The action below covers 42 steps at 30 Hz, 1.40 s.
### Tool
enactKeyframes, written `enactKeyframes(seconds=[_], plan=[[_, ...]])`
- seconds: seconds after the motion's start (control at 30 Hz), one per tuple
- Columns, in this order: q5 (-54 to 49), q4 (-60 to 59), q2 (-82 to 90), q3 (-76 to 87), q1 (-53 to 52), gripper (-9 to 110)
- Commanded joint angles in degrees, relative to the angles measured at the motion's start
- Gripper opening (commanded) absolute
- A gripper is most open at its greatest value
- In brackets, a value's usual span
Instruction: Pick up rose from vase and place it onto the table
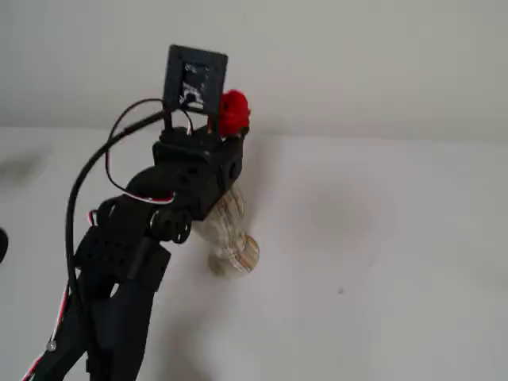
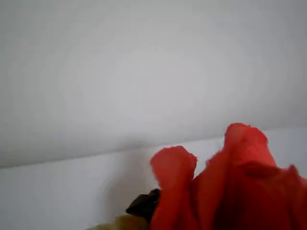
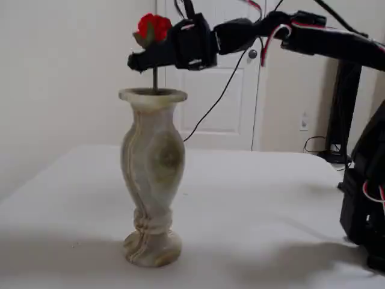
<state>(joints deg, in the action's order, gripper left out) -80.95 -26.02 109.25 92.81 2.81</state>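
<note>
Standing upright in vase (image 3: 151, 162), rose (image 3: 154, 27); tool (image 3: 139, 61) at stem.

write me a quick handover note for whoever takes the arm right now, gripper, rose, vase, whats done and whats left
Gripper: reaching in from the right in the side-on fixed view, fingers at the stem just under the bloom; whether it has closed on the stem cannot be told.
Rose: bloom above the vase mouth, stem still down inside the vase.
Vase: upright on the table.
Done: approach to the stem.
Left: make sure of the grip, lift the rose clear, lay it on the table.
</note>
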Motion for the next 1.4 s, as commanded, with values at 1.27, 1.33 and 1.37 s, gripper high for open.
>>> enactKeyframes(seconds=[1.27, 1.33, 1.37], plan=[[-28.48, -20.74, 31.20, 13.01, -41.04, 0], [-25.49, -15.38, 34.45, 21.27, -41.13, 0], [-23.55, -16.00, 34.98, 22.76, -41.22, 0]])
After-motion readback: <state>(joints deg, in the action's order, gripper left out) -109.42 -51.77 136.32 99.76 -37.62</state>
